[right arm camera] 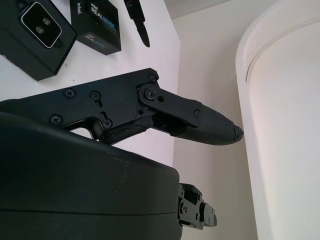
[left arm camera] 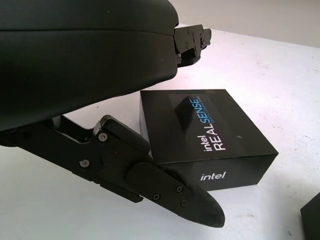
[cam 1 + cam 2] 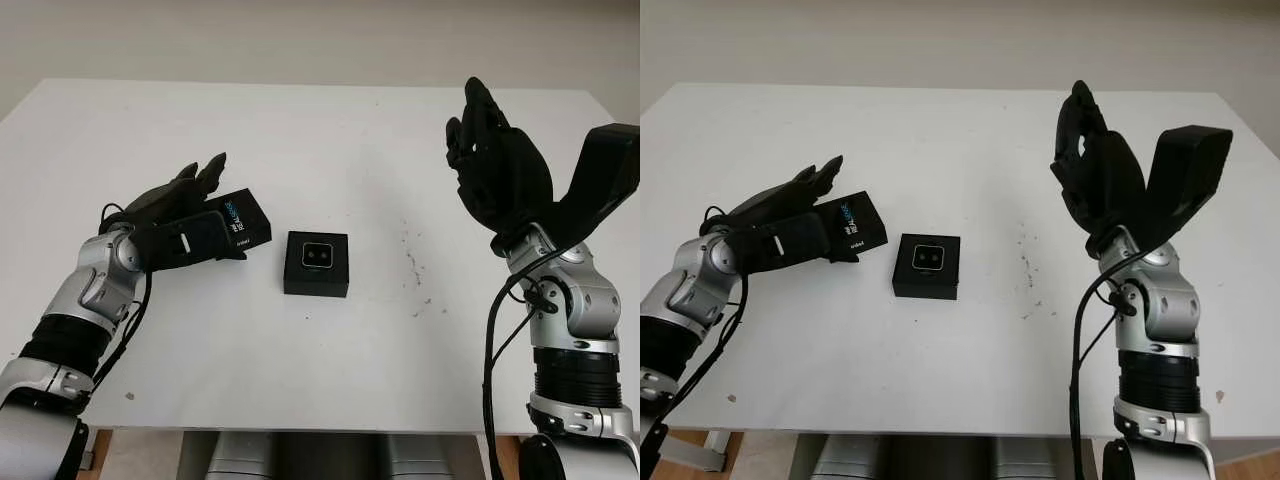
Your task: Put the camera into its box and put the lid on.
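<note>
On white table (image 3: 330, 130), camera (image 3: 318, 255) seated in open box (image 3: 316, 284), lid (image 3: 245, 220) flat between left hand (image 3: 185, 225) fingers, not gripped, right hand (image 3: 495, 165) raised, holding nothing.

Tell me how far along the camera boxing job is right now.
Done: the small silver-rimmed camera already sits in the open black square box. In hand: the left robot hand is at the black printed cardboard lid, not clearly gripping it. Left: placing the lid on the box. The right robot hand is raised, open.
</note>
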You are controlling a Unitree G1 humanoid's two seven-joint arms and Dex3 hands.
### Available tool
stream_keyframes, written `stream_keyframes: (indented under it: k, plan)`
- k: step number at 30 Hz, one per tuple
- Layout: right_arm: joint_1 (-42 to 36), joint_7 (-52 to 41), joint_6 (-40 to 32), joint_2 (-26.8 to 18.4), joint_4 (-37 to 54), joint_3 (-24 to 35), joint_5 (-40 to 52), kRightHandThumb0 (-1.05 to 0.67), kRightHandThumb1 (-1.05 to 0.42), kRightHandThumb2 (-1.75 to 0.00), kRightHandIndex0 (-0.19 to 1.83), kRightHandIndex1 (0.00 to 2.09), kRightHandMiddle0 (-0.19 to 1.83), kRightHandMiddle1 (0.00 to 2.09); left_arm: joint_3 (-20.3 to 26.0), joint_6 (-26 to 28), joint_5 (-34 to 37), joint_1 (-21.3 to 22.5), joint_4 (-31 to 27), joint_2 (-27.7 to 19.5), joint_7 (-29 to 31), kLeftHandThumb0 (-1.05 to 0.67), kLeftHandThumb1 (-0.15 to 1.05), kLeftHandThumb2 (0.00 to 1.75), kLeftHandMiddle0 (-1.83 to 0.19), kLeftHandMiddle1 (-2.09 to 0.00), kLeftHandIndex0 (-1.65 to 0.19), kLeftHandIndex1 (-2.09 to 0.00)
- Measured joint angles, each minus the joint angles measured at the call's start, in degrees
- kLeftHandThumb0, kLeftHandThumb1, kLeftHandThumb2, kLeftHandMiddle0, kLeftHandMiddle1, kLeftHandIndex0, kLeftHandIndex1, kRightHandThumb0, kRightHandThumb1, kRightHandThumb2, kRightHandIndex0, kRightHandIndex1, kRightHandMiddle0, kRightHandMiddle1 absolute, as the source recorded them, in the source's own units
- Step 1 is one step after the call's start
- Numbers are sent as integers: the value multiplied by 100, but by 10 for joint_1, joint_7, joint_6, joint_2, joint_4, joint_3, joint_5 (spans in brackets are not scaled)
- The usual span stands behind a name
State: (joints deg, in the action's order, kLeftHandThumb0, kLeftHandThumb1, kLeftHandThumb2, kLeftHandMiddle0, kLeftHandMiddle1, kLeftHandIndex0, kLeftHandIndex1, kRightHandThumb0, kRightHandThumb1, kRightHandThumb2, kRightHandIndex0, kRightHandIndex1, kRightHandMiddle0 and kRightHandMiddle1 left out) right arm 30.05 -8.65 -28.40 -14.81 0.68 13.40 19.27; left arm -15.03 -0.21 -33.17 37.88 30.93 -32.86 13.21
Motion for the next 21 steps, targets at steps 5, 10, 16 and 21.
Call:
stream_keyframes:
  k: [5,10,16,21]
  plan:
    - [0,-1,0,-1,0,-1,-3,-68,-105,-74,-18,3,-16,5,-8,-6,-8,4,21,11,-14,-67,84,6,19,0,17,-5]
    - [0,-1,0,-1,0,-1,-5,-68,-105,-73,-18,4,-16,5,-18,-9,-14,19,50,24,-32,-66,83,5,19,0,15,-6]
    - [0,-4,-2,-7,0,0,-10,-67,-105,-72,-18,4,-16,5,-21,-2,-4,35,69,36,-22,-66,82,5,19,0,13,-6]
    - [0,-1,-7,-8,0,0,-10,-67,-105,-72,-18,5,-16,5,-21,5,2,40,79,41,-20,-64,82,5,14,-4,3,-9]
